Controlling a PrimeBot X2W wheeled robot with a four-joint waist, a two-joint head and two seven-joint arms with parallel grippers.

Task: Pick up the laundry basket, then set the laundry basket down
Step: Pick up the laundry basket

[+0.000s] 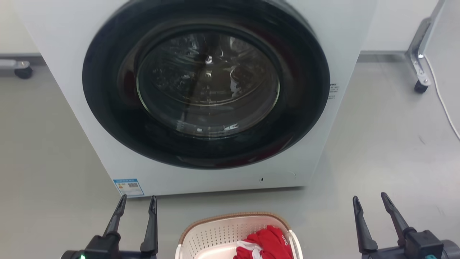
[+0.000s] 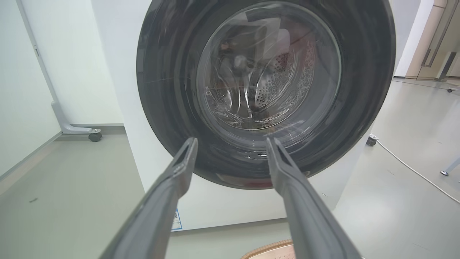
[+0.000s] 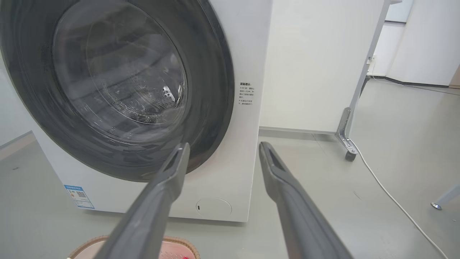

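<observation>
The bottom edge of the head view cuts off the near part of the laundry basket (image 1: 215,230) and of the red cloth (image 1: 267,242) in it, so what garment that is cannot be told. The washing machine (image 1: 215,180) loses its top to the upper edge. Reflections on its door glass (image 1: 208,82) blur whatever lies in the drum. The print on the label (image 1: 333,91) right of the door and on the blue sticker (image 1: 128,187) low at its left is too small to read. In the wrist views a finger of the left gripper (image 2: 231,140) and of the right gripper (image 3: 222,145) each hides part of the basket's brown rim.
</observation>
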